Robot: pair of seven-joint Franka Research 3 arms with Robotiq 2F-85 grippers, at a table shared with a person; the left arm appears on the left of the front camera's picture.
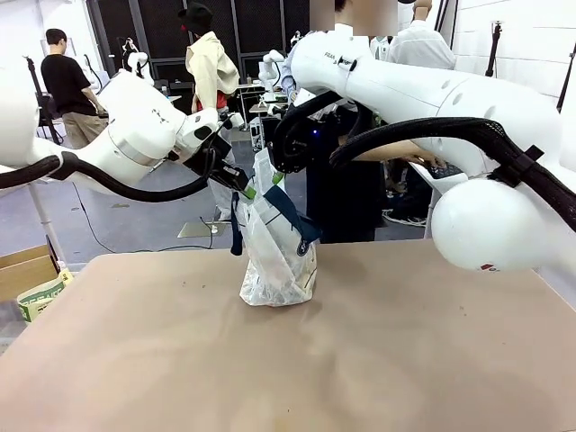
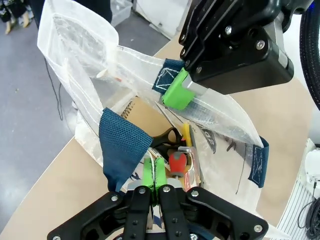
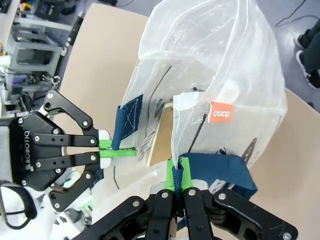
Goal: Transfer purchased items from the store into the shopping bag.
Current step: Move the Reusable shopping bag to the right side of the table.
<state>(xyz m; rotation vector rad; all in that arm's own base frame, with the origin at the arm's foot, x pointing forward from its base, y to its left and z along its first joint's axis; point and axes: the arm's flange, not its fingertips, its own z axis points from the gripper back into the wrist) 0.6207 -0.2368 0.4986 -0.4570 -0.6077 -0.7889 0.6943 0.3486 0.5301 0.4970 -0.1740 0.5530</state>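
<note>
Reaching from ten and two o'clock, the ROBOTIQ-marked left gripper [image 3: 121, 151] and right gripper [image 3: 177, 169] pinch the translucent whitish crinkly plastic shopping bag [image 1: 281, 263] tightly by its rim.

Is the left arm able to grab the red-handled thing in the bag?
Probably not. The left gripper is shut on the rim of the shopping bag by a blue strap, so it isn't free, though the red-handled thing lies below in the open mouth.

Left gripper [image 1: 245, 189] and right gripper [image 1: 275, 177] both clamp the top rim of the shopping bag [image 1: 281, 261]. Bag stands on the table [image 1: 378, 351], navy handle [image 1: 236, 229] hanging loose. Contents include scissors, a red-handled thing and a notebook.
</note>
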